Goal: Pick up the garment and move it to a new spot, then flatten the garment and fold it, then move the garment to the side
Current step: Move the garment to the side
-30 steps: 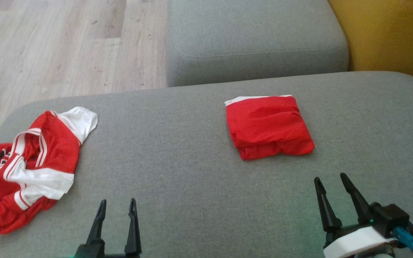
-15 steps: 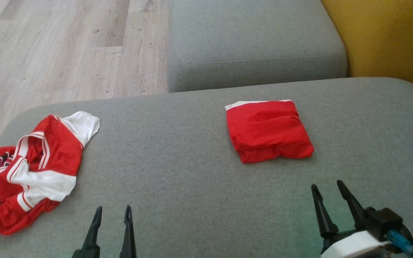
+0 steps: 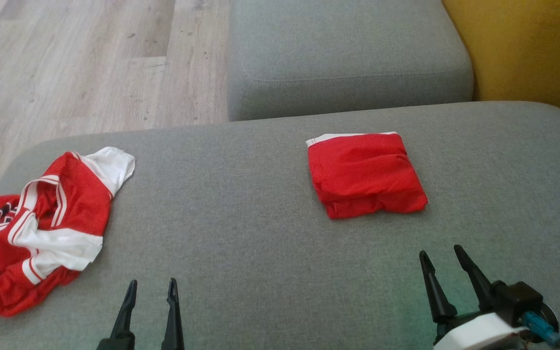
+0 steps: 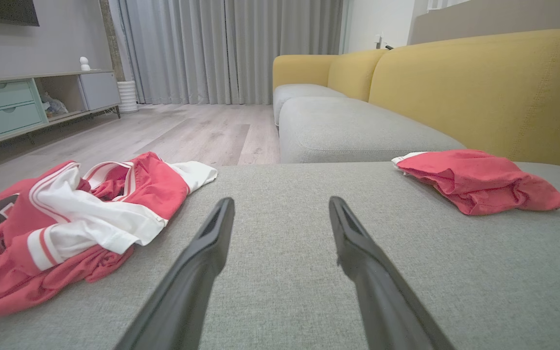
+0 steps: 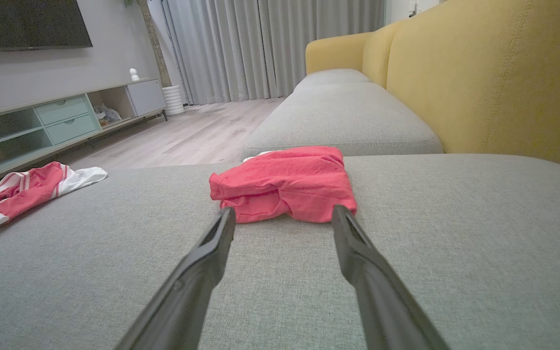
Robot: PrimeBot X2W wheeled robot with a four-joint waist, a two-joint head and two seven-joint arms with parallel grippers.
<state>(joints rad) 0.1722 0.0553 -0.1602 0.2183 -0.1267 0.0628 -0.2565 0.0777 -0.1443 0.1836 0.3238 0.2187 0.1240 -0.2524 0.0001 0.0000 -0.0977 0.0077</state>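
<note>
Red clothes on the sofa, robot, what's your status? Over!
Left gripper open, empty. Right gripper open, empty. Folded red garment ahead of it, untouched; crumpled jersey far left. Just bare grey cushion between.

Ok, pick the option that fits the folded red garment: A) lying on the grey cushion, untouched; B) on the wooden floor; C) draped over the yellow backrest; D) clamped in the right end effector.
A: the folded red garment lies on the grey cushion, ahead of the open right end effector, with a gap between them.
</note>
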